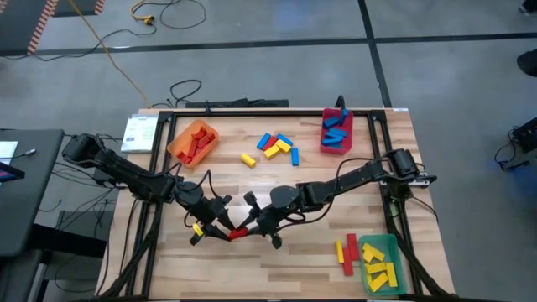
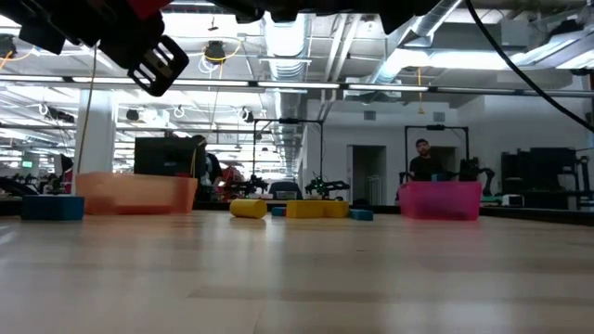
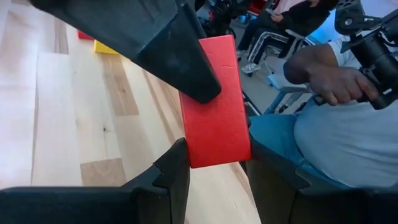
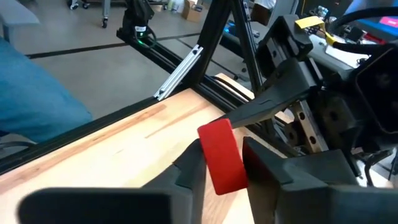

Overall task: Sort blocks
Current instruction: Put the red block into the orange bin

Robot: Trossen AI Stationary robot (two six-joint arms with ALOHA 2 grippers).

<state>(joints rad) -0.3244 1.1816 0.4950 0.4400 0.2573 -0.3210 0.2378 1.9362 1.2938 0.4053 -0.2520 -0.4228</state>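
A red block (image 1: pixel 238 232) hangs in the air over the table's near half, between my two grippers. My left gripper (image 1: pixel 225 228) comes at it from the left and my right gripper (image 1: pixel 254 225) from the right, and both are shut on it. In the left wrist view the red block (image 3: pixel 214 106) stands between my left gripper (image 3: pixel 214 167), with a finger of the right gripper (image 3: pixel 155 43) on its far end. The right wrist view shows the red block (image 4: pixel 221 155) in my right gripper (image 4: pixel 222 171). Loose blue, yellow and red blocks (image 1: pixel 277 147) lie flat on the table mid-far. My left gripper pinches one end of the red block (image 3: pixel 217 152) between its two fingers, coming roughly level from the table's left. The block is lifted clear of the table. My right gripper pinches the block's other end (image 4: pixel 227 177) between its two fingers, coming from the table's right and slanting down. The block sticks out ahead of the fingers toward the left gripper.
An orange bin (image 1: pixel 193 141) with red blocks stands far left and a pink bin (image 1: pixel 336 132) with blue blocks far right. A green bin (image 1: pixel 379 262) with yellow blocks sits near right, with red and yellow blocks (image 1: pixel 346 252) beside it. A person (image 3: pixel 336 124) sits beyond the near edge.
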